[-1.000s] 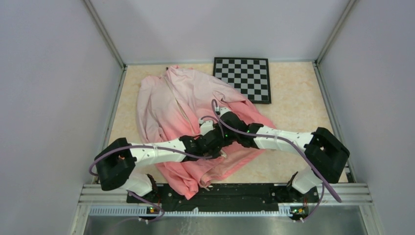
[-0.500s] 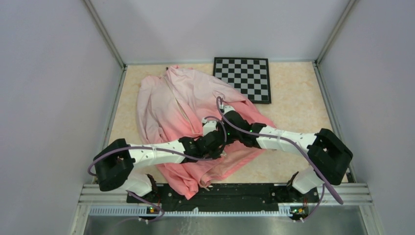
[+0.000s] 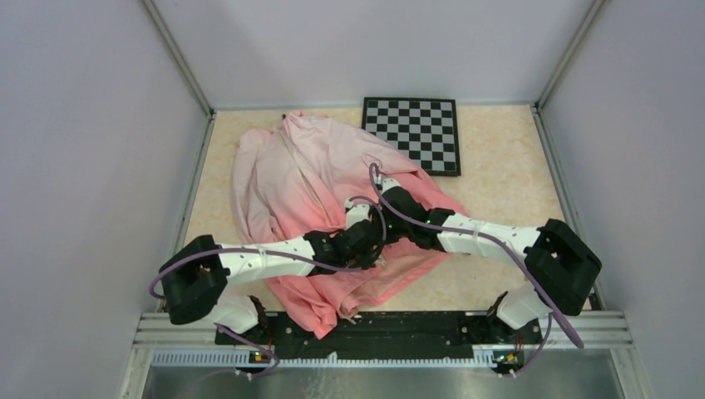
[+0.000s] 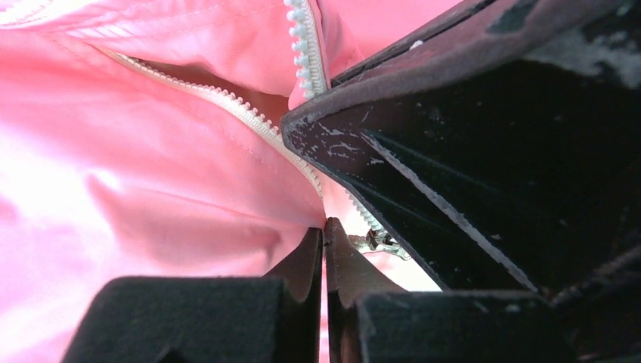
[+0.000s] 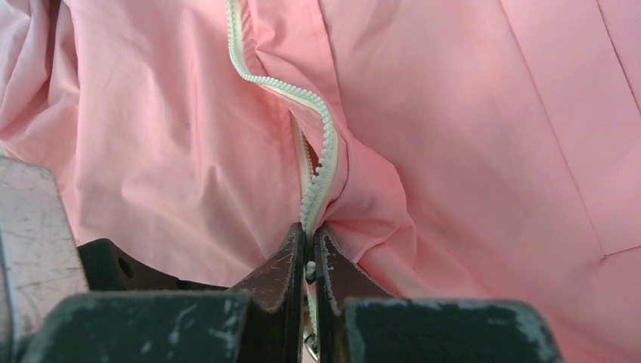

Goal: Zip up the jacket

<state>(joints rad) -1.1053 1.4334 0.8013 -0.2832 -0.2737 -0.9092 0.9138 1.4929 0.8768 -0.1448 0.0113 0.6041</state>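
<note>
Slowly, the right arm is shifting: over the last second its elbow has been swinging outward to the right and its cable loop has been rising, while the left arm is moving slightly too. The jacket (image 3: 283,174) is lying spread on the table (image 3: 499,183), its pale collar at the far side near the chessboard (image 3: 416,133) and its coral hem hanging toward the arms. Both grippers are meeting over the lower front. The right gripper (image 5: 308,231) is clamping down on the zipper (image 5: 321,125) right where the two white rows of teeth are coming together, so it is holding the toothed edge, with the slider in view just below the fingers. The left gripper (image 4: 325,227) is squeezing fully closed just beside the zipper, with creases in the pink fabric running to its tips, so it seems to be pinching the jacket to anchor it. Beyond the right gripper the teeth are standing apart, so most of the zipping is yet to come.
</note>
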